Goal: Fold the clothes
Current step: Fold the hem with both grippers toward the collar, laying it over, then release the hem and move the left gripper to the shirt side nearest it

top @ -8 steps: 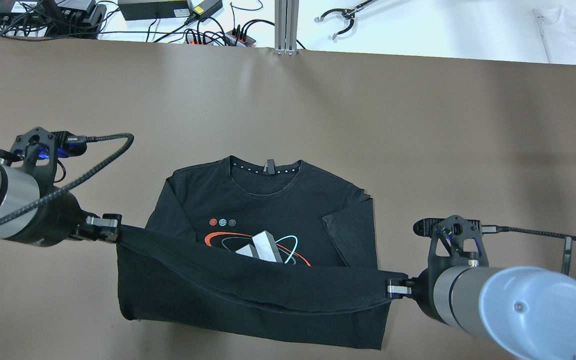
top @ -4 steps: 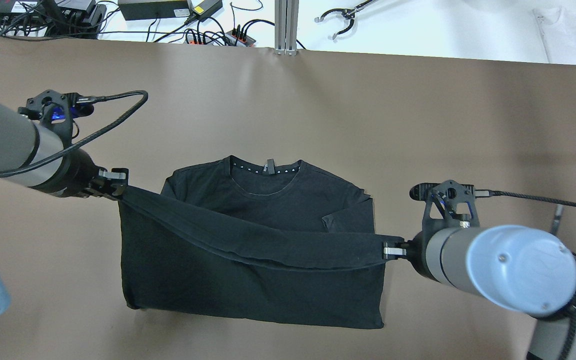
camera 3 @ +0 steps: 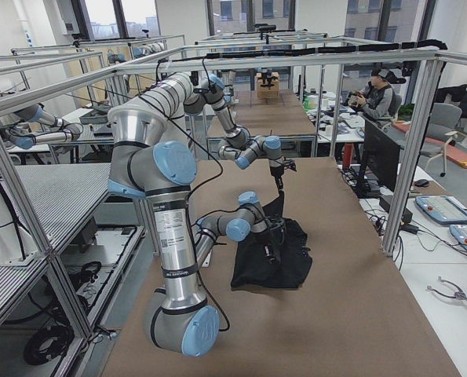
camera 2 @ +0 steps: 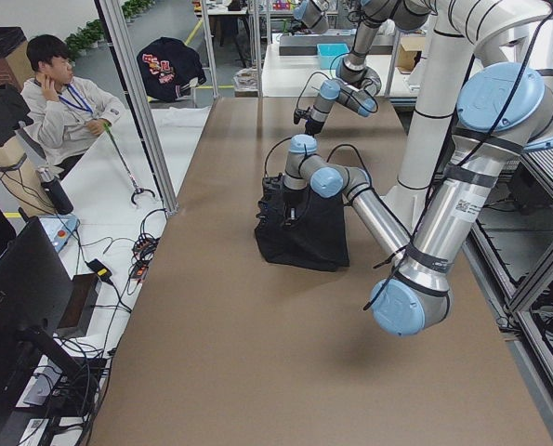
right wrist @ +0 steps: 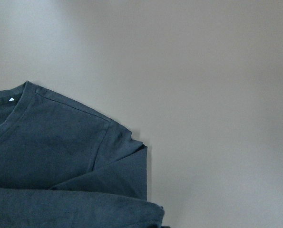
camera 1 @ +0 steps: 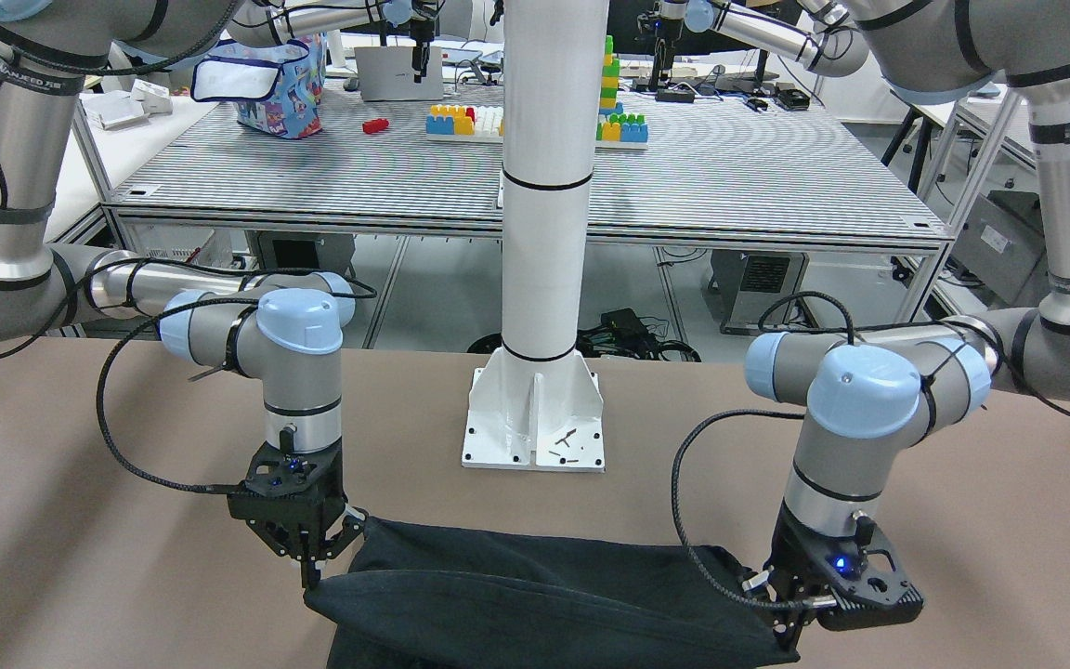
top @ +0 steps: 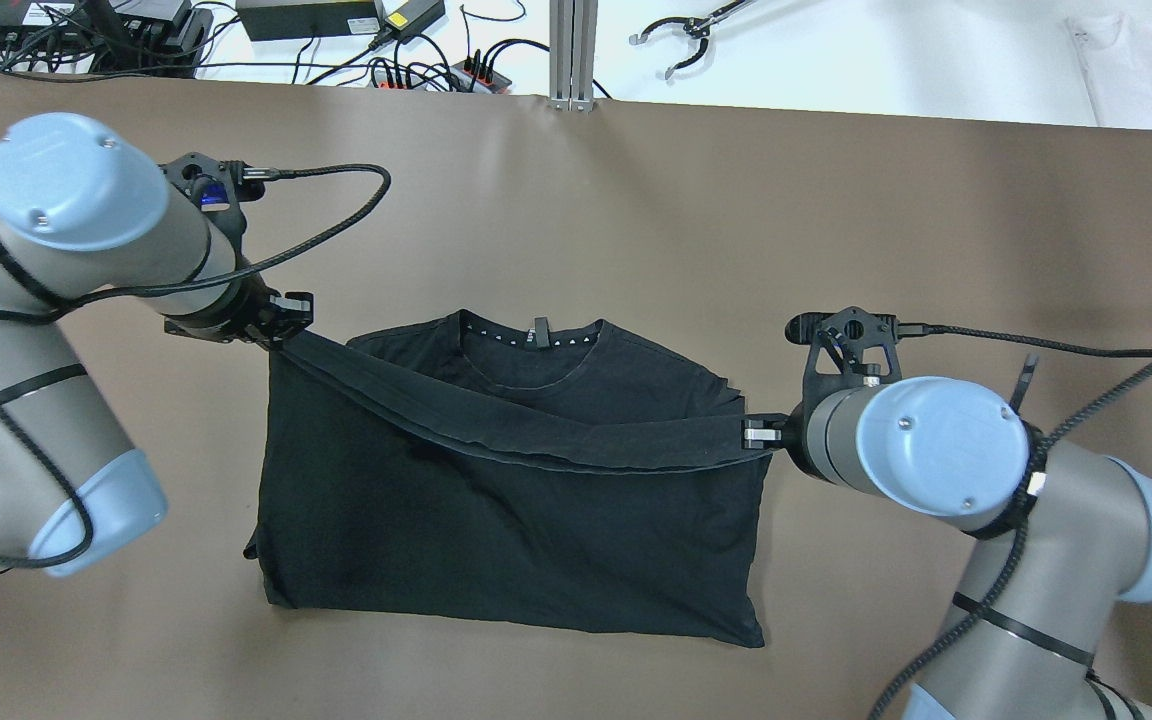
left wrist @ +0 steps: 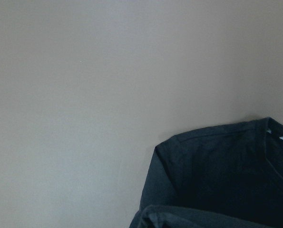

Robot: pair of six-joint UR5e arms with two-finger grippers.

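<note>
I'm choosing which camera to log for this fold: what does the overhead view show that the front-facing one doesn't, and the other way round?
Only overhead: the collar of the black T-shirt, lying flat. Only front-facing: the white pillar base, and behind it a second table with toy blocks and a patterned bag. Both: the left gripper and right gripper shut on the T-shirt's lifted hem, stretched between them.
</note>
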